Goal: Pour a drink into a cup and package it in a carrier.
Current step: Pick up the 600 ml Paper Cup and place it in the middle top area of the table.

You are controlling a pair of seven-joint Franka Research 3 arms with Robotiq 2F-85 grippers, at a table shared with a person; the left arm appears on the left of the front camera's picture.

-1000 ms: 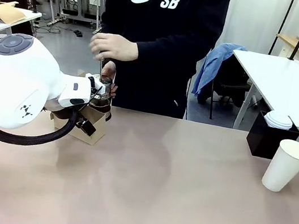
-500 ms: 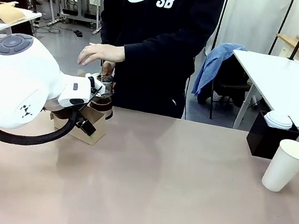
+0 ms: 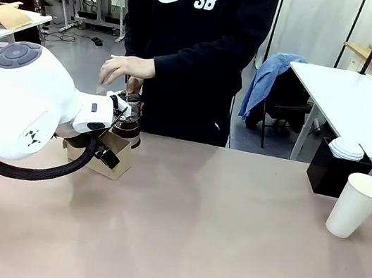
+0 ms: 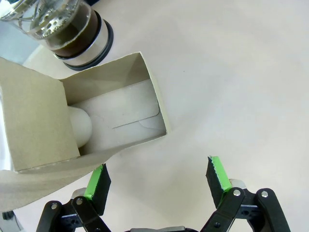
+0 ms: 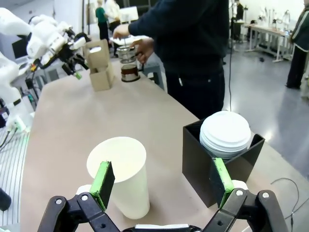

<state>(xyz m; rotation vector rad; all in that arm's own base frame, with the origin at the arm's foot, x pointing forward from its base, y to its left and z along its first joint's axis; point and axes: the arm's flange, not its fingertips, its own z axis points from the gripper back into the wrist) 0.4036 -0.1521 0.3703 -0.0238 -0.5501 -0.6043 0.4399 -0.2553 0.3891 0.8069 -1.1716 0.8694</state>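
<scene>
The drink [image 3: 128, 128] is dark brown in a glass jug at the table's far left. The person holds the jug with one hand [image 3: 128, 67] over its top. The brown carrier [image 3: 122, 146] stands beside it, partly behind my left arm [image 3: 20, 104]. In the left wrist view my left gripper [image 4: 158, 178] hangs open above the carrier [image 4: 118, 121], where a white rounded cup [image 4: 80, 126] shows under a flap, with the jug [image 4: 72, 29] beyond. A lidless white cup [image 3: 357, 205] stands at the right. My right gripper [image 5: 160, 180] is open behind this cup [image 5: 120, 174], not gripping it.
A black box [image 3: 330, 174] holding a stack of white lids [image 3: 347, 148] stands just behind the right-hand cup, close to my right gripper's other finger in the right wrist view. A white table [image 3: 363, 104] and a chair with a blue cloth [image 3: 270, 82] are beyond.
The person's upper hand dropped from chest height to just over the jug's top. A blurred green-tipped shape at the upper right edge has left the front view.
</scene>
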